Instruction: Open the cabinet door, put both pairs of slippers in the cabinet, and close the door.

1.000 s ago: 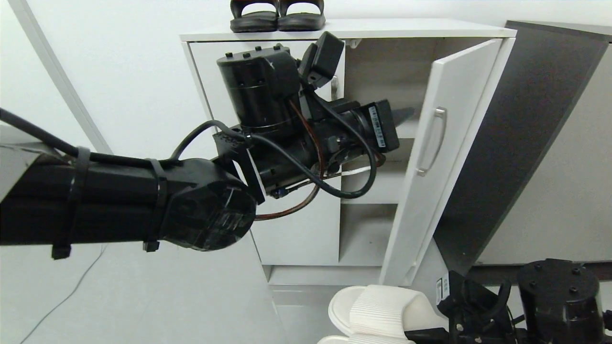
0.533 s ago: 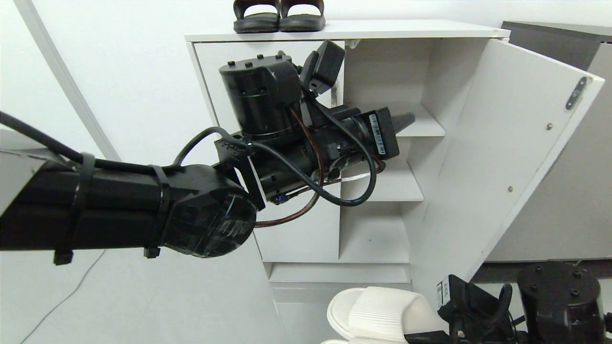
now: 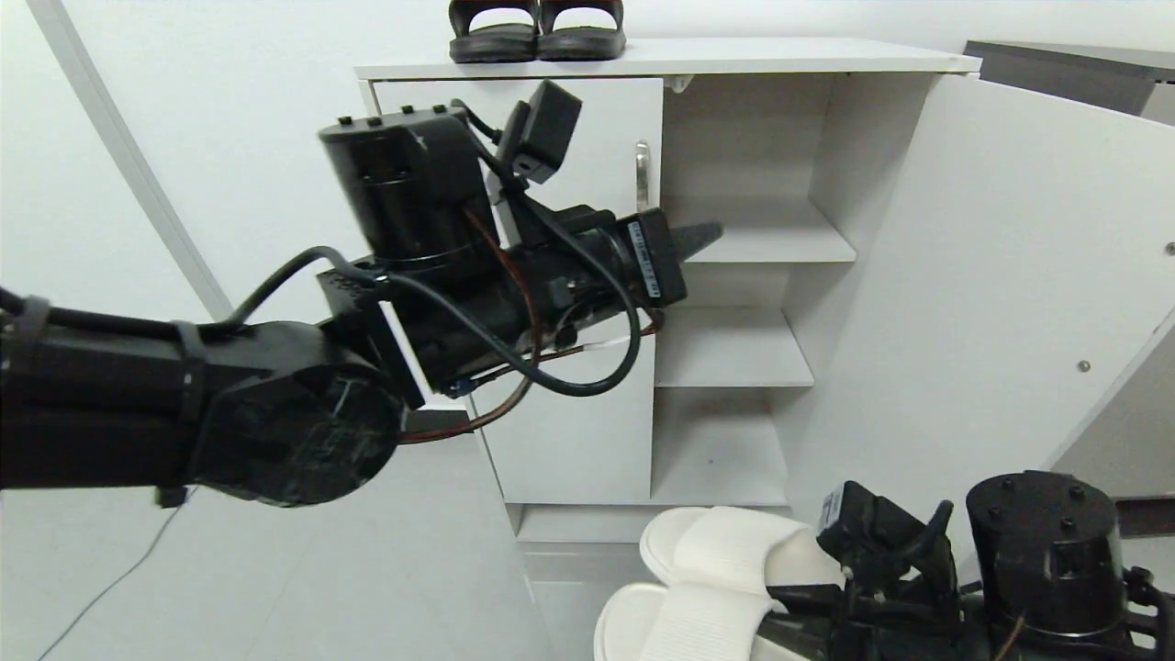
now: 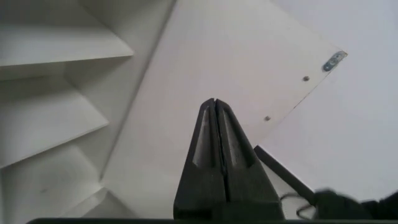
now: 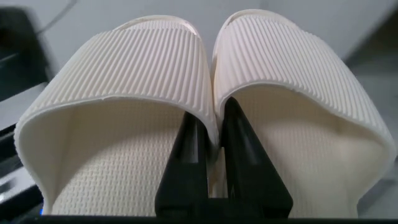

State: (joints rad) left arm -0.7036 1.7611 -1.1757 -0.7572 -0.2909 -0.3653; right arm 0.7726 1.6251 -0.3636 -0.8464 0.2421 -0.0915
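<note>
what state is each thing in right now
white cabinet's right door: wide open
white cabinet's left door: shut
pair of black strap slippers: resting on cabinet top
pair of white ribbed slippers: pinched together by right gripper
left gripper: shut, empty
right gripper: shut on the white slippers

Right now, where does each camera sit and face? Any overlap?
Head: on the head, facing forward and down at the cabinet; left arm crosses it, right arm low with the white slippers.
Left wrist: looks along its shut left pincer at the open door and shelves.
Right wrist: looks along the right pincer, clamped on both white slippers' inner walls.
Shared: head and left wrist see the open door and shelves.
</note>
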